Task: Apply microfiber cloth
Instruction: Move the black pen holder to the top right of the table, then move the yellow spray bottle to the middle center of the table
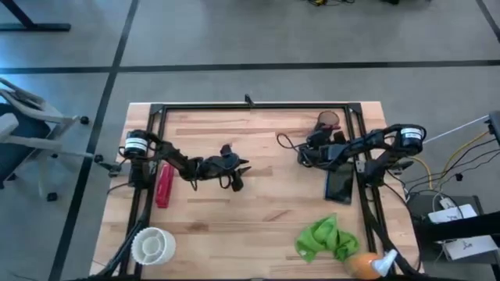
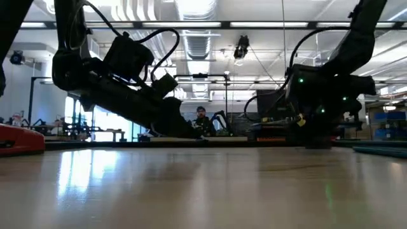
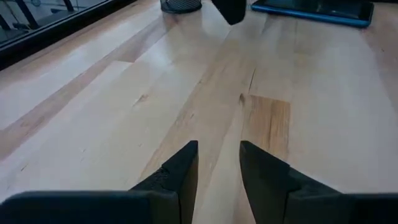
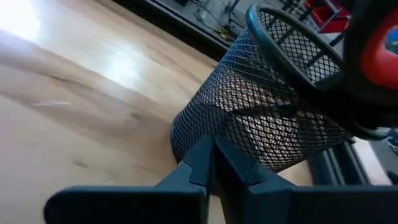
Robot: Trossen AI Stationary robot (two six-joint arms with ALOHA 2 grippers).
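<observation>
Well apart, nothing between, both fingers

We see a grey floor (image 1: 258, 35) crossed by dark lines around the wooden table (image 1: 258, 211). A chair (image 1: 19, 129) stands beside it. Across the room, long ceiling lights (image 2: 191, 24) glow over workbenches, and bright windows (image 2: 95, 117) show behind.

Bright ceiling strip lights (image 2: 191, 25) throw glare across the wooden table (image 2: 191, 191); nearby arms look blurred.
</observation>
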